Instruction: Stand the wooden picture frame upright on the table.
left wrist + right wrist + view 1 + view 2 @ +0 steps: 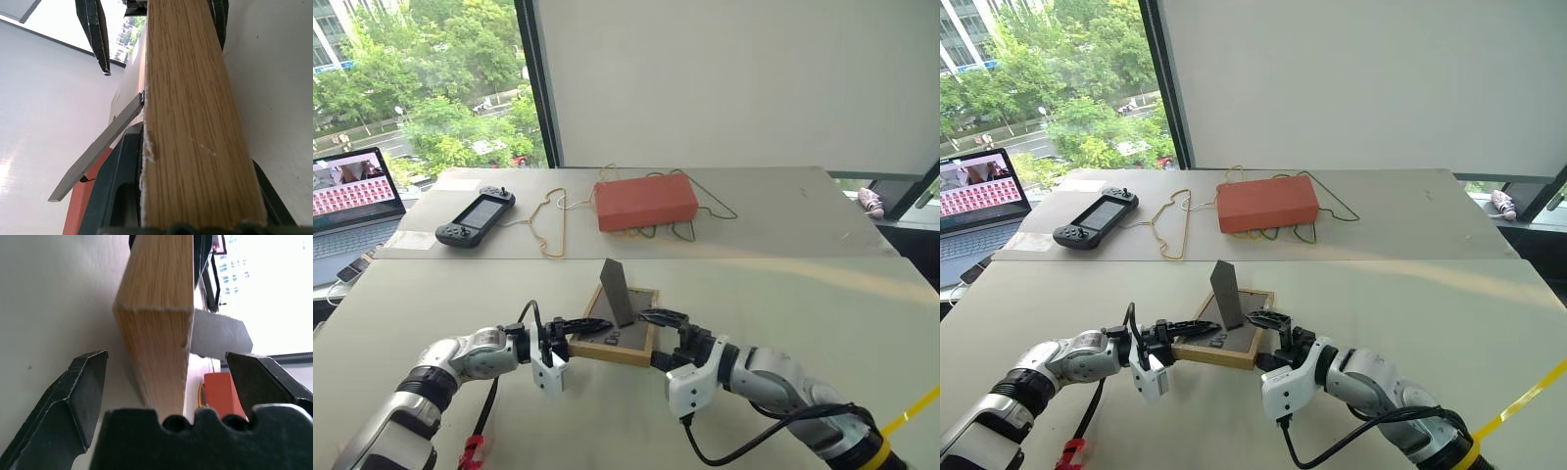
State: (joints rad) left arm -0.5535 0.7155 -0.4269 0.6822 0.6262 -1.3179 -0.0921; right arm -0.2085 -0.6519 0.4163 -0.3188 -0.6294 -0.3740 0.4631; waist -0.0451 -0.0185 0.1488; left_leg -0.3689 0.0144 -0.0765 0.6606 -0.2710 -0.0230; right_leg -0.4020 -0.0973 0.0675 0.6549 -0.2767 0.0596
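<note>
left claw (570,329): pinches the near-left edge of the wooden picture frame (625,326), one finger above the wood and one below.
right claw (668,337): spread, its fingers straddling the frame's near-right corner without pressing it, as the right wrist view shows.
wooden picture frame: held face down above the table (783,323) by the left claw, dark back panel up.
stand (616,291): already folded out, rising from the back panel.
step in hand: likely handing the frame over from the left claw to the right.
next move: probably needs the right claw to close on the corner, and the left to let go of the frame.
orange-red box (645,202): well beyond the frame, with clothes hangers around it.
</note>
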